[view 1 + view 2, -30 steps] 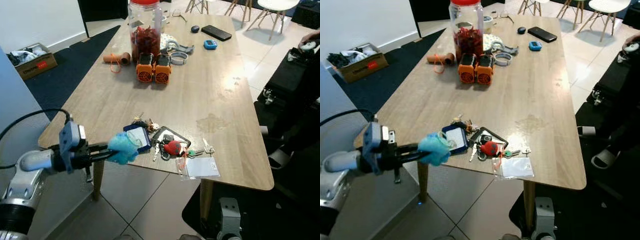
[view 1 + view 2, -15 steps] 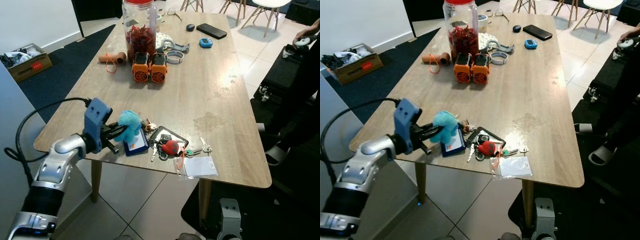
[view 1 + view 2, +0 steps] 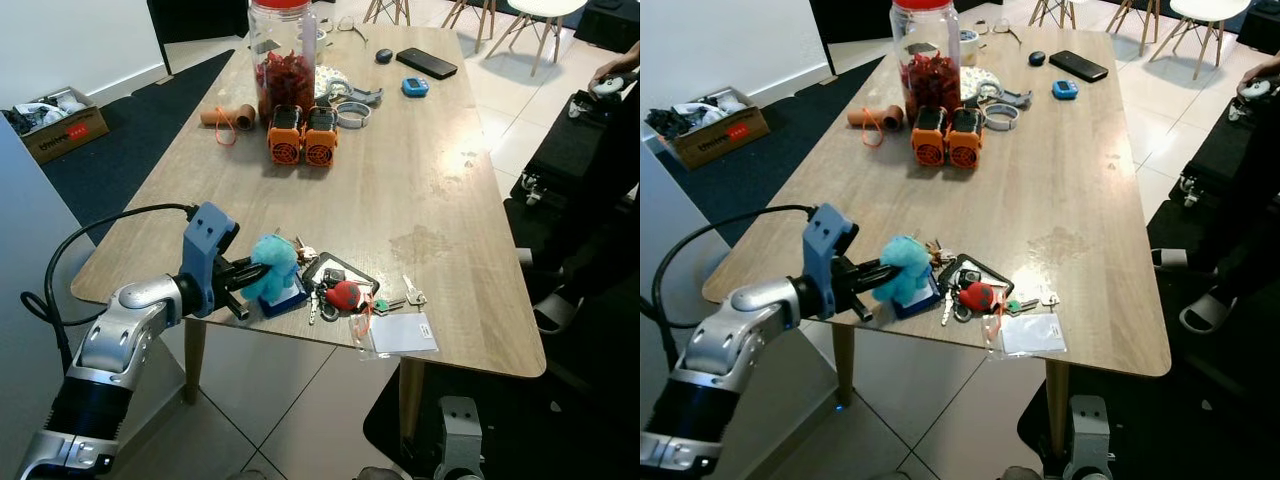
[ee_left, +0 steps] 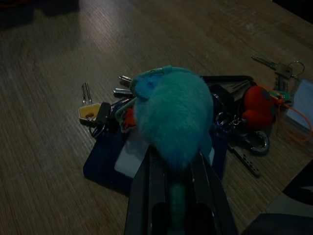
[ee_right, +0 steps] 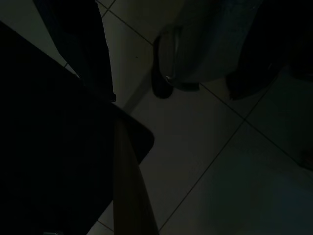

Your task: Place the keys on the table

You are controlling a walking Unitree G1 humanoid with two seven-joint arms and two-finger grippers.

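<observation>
At the far left, an open cardboard box of odds and ends is seen on a dark carpet beside a white wall. The left gripper, on a silver arm trailed by a black cable, is clamped on a fuzzy teal pompom, round and soft, which is held over the near left edge of the surface. The pompom belongs to a bunch of keys; its metal keys and a flat dark-blue card holder are seen lying on the wood just under the pompom. Just to the right, a black-framed rectangular tag, a glossy red fob, more loose keys and a clear plastic badge sleeve are spread near the front edge.

The surface is a long rounded board of pale wood grain with a faint dull stain right of centre. Towards the far end, an orange tube, a tall clear jar with a red lid and red contents, two orange-and-black ribbed devices, grey rings, a blue gadget and a black phone are gathered.

The floor is laid in pale glossy tiles. White chairs stand at the far right, and dark bags lie beside the surface. The right wrist view is very dark; tiles and a table leg are made out.
</observation>
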